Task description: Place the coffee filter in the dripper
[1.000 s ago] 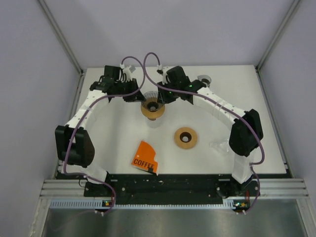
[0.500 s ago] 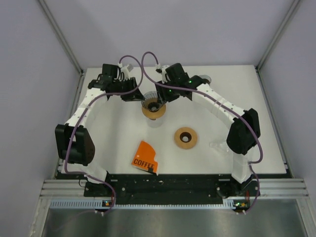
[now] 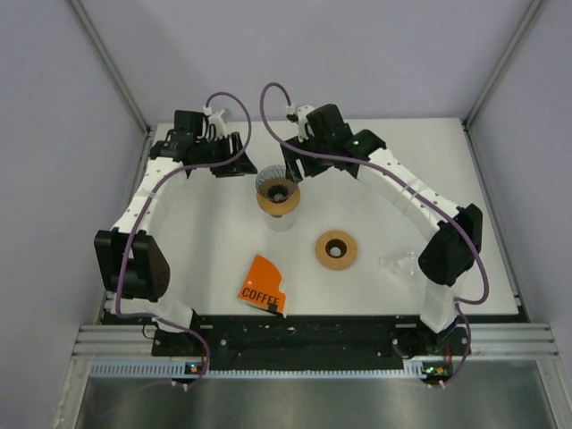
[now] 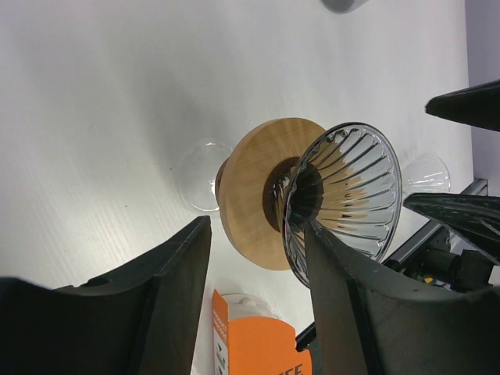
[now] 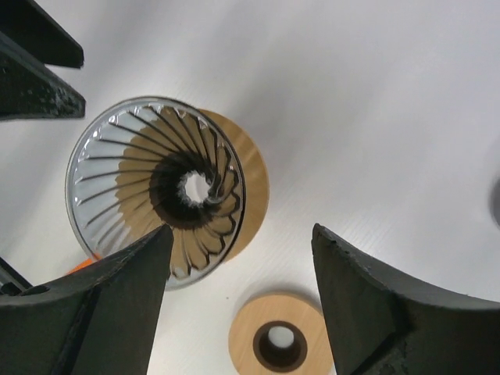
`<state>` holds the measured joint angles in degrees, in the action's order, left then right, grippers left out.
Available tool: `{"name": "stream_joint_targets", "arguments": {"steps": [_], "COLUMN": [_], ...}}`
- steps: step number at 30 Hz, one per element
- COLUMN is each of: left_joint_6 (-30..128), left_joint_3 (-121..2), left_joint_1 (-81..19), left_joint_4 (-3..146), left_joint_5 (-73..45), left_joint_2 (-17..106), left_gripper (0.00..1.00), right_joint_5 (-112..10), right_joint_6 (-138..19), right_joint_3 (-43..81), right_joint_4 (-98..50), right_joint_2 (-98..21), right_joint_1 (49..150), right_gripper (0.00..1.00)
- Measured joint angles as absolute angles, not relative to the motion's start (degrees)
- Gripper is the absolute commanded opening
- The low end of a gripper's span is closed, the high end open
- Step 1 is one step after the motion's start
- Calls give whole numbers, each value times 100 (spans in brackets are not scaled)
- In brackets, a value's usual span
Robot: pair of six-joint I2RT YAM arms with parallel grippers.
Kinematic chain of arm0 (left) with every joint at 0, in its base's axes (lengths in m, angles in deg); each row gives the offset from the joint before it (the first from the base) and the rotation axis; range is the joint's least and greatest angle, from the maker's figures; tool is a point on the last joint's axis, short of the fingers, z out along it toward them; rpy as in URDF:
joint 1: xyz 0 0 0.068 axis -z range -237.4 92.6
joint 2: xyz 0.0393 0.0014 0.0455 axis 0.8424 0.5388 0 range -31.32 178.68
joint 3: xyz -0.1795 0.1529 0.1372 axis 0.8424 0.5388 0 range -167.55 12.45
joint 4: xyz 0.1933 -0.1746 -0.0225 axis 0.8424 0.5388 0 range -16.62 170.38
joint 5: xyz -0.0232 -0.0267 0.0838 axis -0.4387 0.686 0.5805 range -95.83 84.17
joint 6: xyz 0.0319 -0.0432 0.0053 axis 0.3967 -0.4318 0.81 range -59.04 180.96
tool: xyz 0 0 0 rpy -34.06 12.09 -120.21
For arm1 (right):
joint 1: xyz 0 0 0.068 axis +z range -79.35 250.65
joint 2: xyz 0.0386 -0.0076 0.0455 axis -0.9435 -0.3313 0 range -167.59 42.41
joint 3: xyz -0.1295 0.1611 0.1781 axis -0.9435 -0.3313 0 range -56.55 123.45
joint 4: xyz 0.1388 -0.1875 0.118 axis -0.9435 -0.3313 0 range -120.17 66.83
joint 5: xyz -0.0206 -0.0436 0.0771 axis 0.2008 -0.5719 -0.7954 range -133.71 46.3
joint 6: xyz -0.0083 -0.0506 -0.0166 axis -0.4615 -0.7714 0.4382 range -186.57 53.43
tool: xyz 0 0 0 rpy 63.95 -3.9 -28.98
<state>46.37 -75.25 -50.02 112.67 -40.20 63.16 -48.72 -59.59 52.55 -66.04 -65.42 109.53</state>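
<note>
white desk (image 3: 206, 241), grey walls around. left pincer (image 4: 258, 226) and right pincer (image 5: 242, 230) both stand released and empty, flanking the glass dripper (image 3: 275, 183) on its wooden collar (image 3: 279, 204), far centre. no paper coffee filter shows inside it; cannot tell where it lies. probably light, limp, crushable: pinch one rim edge gently.

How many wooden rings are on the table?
2. The back ring sits under the glass dripper, toward the back. The loose ring lies alone, nearer the front and right. More could hide beneath the arms.
</note>
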Motion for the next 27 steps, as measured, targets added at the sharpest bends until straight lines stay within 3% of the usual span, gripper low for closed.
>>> {"name": "stream_joint_targets", "arguments": {"steps": [4, 11, 14, 17, 27], "left_joint_6": [4818, 5240, 5378, 5509, 5819], "left_joint_3": [-7519, -7269, -7119, -7009, -6572], "left_joint_1": [-5094, -5192, -5214, -5229, -5330], "left_joint_4": [11376, 11466, 11510, 11597, 11733], "left_joint_5": [-3911, -3784, -3788, -3786, -3690], "left_joint_2": [6078, 5149, 4814, 4580, 3936], "left_gripper": [63, 68, 68, 68, 69], "right_joint_5": [-4721, -4009, -4131, -4324, -5016], "right_joint_6": [-6025, -6370, -6381, -6234, -5415], "right_joint_3": [4641, 3598, 3211, 2697, 929], "right_joint_4": [-6580, -6517, -6405, -6178, -5343], "right_joint_2": [-5838, -4488, -4166, -4077, -4536], "right_joint_1": [11044, 12413, 12963, 13040, 13178], "right_gripper": [99, 99, 91, 83, 84]}}
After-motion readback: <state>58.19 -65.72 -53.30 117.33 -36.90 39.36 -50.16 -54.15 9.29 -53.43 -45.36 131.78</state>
